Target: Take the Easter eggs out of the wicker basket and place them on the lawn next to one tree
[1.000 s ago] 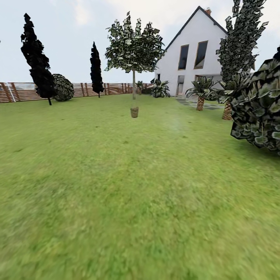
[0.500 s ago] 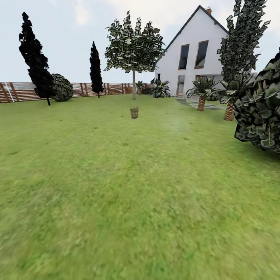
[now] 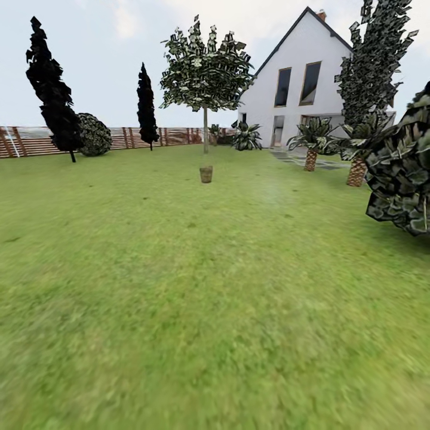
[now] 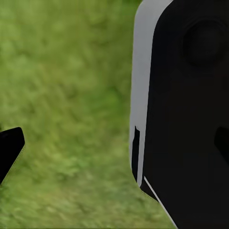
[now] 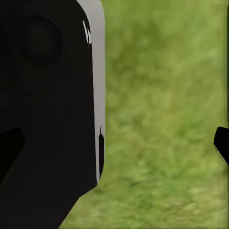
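Grass fills the near ground of the head view, the lawn [image 3: 179, 286] running mottled green away to a brown slatted fence [image 3: 173, 136] at the back. Taking the wicker basket [image 3: 206, 174] as the landmark: it stands upright on the lawn far ahead, near the middle of the view, too small for anything inside it to be made out. Far to the left of the basket, by the fence, rises a tall black tree [image 3: 52, 89] with a round dark bush [image 3: 95, 134] just beside it; a second, slimmer black tree [image 3: 147, 104] stands nearer the basket's left, also at the fence. Directly behind the basket is the tree [image 3: 205, 74], a thin straight trunk under a leafy green crown. To the right of the basket and further back stands the white house [image 3: 298, 83], with short palms [image 3: 312, 142] before it, and at the far right a large leafy shrub [image 3: 403, 173] comes closest. In the left wrist view a black and white body of the robot looms beside blurred grass, and one dark tip of the left gripper [image 4: 9, 150] shows at the edge; how wide it stands cannot be told. The right wrist view shows likewise a dark tip of the right gripper [image 5: 222, 143] over grass, its opening impossible to judge.
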{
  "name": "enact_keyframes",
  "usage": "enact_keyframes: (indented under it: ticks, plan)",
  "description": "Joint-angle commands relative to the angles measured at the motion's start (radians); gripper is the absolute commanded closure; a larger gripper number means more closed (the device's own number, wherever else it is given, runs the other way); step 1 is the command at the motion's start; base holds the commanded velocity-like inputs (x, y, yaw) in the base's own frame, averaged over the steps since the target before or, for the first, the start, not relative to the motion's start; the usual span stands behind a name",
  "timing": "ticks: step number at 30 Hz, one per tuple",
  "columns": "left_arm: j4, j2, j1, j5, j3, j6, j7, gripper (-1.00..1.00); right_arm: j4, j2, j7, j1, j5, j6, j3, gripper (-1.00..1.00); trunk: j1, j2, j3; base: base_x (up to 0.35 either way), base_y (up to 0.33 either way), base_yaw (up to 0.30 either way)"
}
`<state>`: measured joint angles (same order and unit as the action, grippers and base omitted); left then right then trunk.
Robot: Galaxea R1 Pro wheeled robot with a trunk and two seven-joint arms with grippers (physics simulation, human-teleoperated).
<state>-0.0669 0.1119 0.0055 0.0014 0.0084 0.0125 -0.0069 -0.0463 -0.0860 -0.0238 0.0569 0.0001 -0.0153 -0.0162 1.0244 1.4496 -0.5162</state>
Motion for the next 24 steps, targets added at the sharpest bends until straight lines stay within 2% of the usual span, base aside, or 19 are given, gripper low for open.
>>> enact_keyframes:
  ticks: [1, 24]
  plan:
    - [-0.002, 0.0, 0.001, 0.0, 0.001, 0.001, -0.001, -1.0, -0.003, 0.0, -0.002, 0.001, 0.001, -0.002, -0.002, -1.0, 0.001, 0.0, -0.001, 0.33, 0.0, 0.0]
    - [-0.002, 0.0, 0.001, 0.0, 0.001, 0.001, -0.001, -1.0, -0.002, 0.0, -0.002, 0.001, 0.0, -0.001, -0.002, -1.0, 0.001, 0.0, -0.001, 0.33, 0.0, 0.0]
